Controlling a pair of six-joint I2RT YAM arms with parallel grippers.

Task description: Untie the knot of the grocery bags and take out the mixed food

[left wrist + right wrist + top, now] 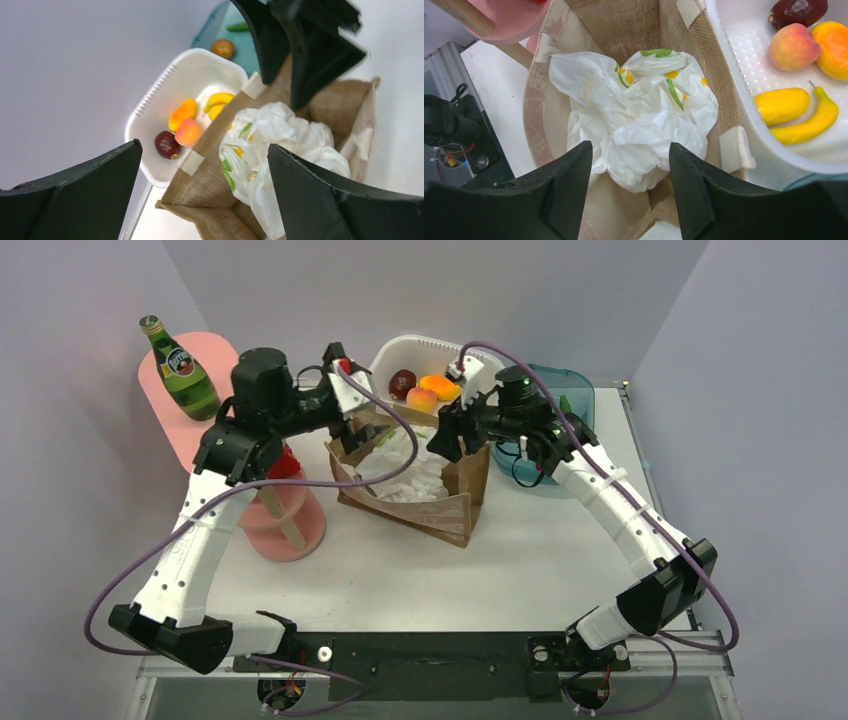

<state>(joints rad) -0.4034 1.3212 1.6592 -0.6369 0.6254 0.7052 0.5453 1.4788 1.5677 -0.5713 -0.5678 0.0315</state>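
1. Left pincer: fingers spread wide, nothing between them, poised over the far-left rim of the brown bag.
2. Right pincer: fingers partly apart, holding nothing, above the brown bag's far-right edge, facing the left pincer across the opening.
3. Grocery bags: crumpled white plastic with yellow and green marks, lying inside the brown bag, directly below and between both pincers; neither touches them.
4. White tub: just beyond both pincers, against the brown bag; holds a peach, a dark red fruit, orange-yellow fruits and a banana.
5. Green bottle: upright on a pink stand, well left of the left pincer.
6. Teal tub: behind the right pincer, on the worktop.
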